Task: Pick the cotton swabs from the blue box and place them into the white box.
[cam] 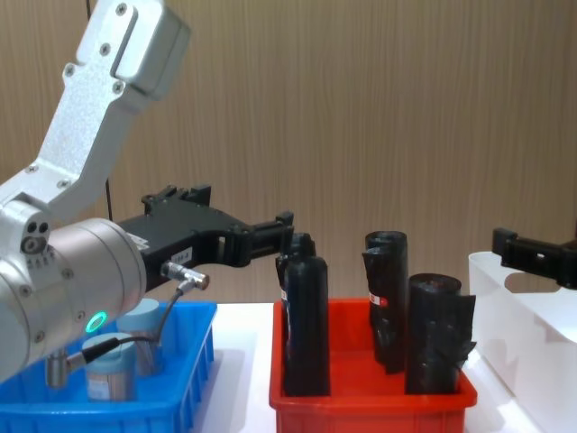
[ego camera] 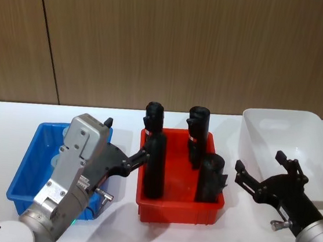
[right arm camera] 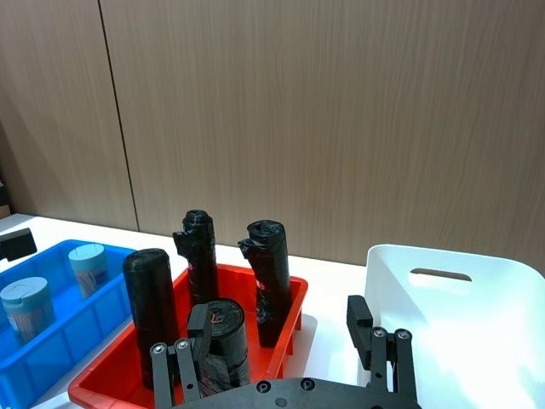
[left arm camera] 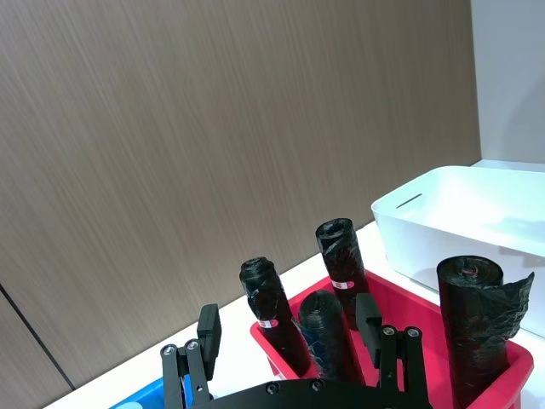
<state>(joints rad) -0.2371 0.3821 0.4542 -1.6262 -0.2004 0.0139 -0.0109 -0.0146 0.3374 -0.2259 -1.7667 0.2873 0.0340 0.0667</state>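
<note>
Two cotton swabs tubs (right arm camera: 24, 304) (right arm camera: 88, 265) with pale lids stand in the blue box (right arm camera: 60, 341). The chest view shows these cotton swabs (cam: 113, 368) low in the blue box (cam: 185, 379), behind my left arm. My left gripper (ego camera: 125, 139) hovers open and empty over the blue box's (ego camera: 31, 161) right side, pointing toward the red bin. Its fingers (left arm camera: 209, 328) stand wide apart in the left wrist view. The white box (ego camera: 284, 118) sits at the far right. Just in front of its left wall, my right gripper (ego camera: 260, 161) is open and holds nothing.
A red bin (ego camera: 180, 209) with several tall black rolls (ego camera: 155, 167) stands between the blue and white boxes. A wooden wall runs behind the white table. Bare tabletop lies in front of the bins.
</note>
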